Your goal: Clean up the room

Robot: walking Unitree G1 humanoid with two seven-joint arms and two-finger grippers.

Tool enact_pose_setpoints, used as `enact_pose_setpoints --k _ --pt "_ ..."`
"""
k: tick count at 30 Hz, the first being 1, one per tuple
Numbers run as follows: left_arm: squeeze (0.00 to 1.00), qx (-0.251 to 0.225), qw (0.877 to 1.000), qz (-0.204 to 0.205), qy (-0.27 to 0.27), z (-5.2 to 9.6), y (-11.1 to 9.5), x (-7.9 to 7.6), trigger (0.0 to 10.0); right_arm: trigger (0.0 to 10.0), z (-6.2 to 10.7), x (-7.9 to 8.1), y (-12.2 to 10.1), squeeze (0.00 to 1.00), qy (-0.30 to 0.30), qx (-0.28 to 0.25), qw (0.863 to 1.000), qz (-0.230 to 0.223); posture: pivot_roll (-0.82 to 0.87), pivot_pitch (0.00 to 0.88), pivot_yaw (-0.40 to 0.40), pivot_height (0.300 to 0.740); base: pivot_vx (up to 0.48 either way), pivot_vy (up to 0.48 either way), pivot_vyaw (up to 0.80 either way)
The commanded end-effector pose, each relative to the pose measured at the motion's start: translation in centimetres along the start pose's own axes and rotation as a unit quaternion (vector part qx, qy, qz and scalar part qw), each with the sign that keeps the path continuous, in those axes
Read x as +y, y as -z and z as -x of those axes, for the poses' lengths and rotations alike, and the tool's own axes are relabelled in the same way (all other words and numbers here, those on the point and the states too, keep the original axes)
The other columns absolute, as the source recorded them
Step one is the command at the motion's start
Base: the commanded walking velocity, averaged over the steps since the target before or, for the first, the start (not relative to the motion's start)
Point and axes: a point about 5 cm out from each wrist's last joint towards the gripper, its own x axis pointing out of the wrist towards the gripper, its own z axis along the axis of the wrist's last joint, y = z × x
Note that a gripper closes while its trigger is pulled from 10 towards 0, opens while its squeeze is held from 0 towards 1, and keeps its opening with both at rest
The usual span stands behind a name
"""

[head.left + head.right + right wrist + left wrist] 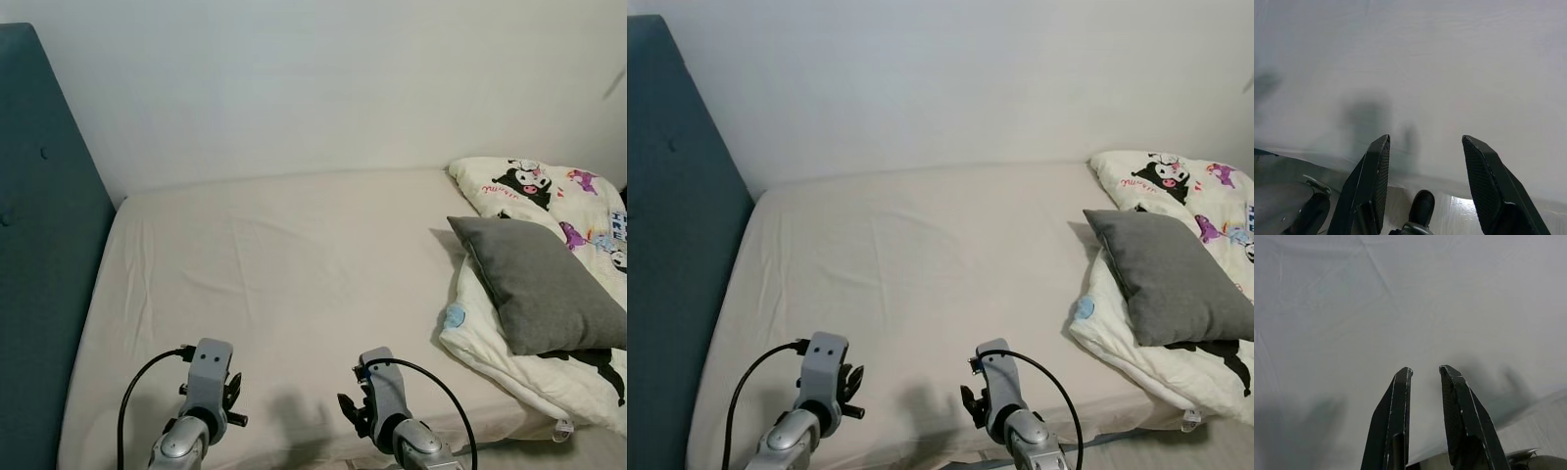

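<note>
A bed with a bare cream sheet (294,255) lies before me. At its right end a grey pillow (539,284) rests on a crumpled white duvet (534,377) printed with cartoon figures. My two arms reach out low over the near edge of the mattress, left arm (208,370) and right arm (380,382). The left gripper (1426,370) hangs over the sheet, open by a narrow gap, with nothing in it. The right gripper (1425,139) is open wide above the sheet near the bed's edge, also holding nothing.
A tall teal padded headboard (39,274) stands along the bed's left side. A plain white wall (313,88) backs the far side. The duvet hangs over the near right corner. A strip of shiny floor (1462,205) shows below the mattress edge.
</note>
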Motion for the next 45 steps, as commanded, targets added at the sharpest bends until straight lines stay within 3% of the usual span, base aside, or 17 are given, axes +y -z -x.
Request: enact_pose_setpoints --k 1,11,45 --pt "0.00 0.013 1.000 0.003 0.002 0.21 0.61 -0.08 10.0 10.0 0.28 0.04 0.93 0.00 -0.001 0.015 1.000 -0.009 0.03 0.121 -0.050 0.740 0.000 0.000 0.00" --pt "0.00 0.012 1.000 -0.003 -0.002 0.02 0.27 -0.25 10.0 10.0 0.35 -0.01 0.88 0.00 -0.003 0.014 1.000 -0.008 0.03 0.113 -0.049 0.740 0.000 -0.118 0.00" --pt "0.00 0.014 1.000 -0.006 -0.006 -0.12 0.06 -0.14 10.0 10.0 0.38 -0.32 0.81 0.00 0.004 0.015 1.000 -0.005 0.03 0.127 -0.051 0.740 0.000 -0.480 0.00"
